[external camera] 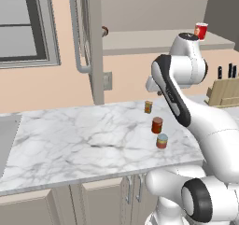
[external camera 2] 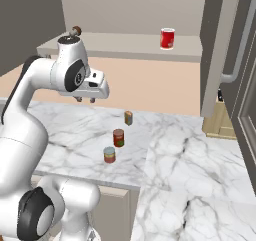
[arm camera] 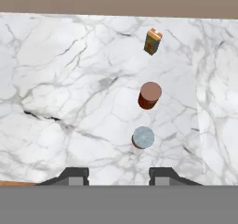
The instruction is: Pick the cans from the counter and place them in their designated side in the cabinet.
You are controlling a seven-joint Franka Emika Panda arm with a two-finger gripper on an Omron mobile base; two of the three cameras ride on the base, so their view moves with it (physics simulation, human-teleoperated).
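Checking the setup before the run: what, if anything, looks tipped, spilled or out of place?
Nothing stands out. The dark red can and teal-topped can stand upright on the counter, a small carton behind them. A bright red can sits upright on the cabinet shelf.

No legible text (can labels too blurred).

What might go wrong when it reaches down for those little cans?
1. The dark red can and the teal-topped can stand close together on the counter; reaching for one may knock over the other.
2. A small orange-topped box stands just behind them and might get bumped.
3. The end effector hangs high above the cans and empty, so a slightly off descent could miss or tip a can.
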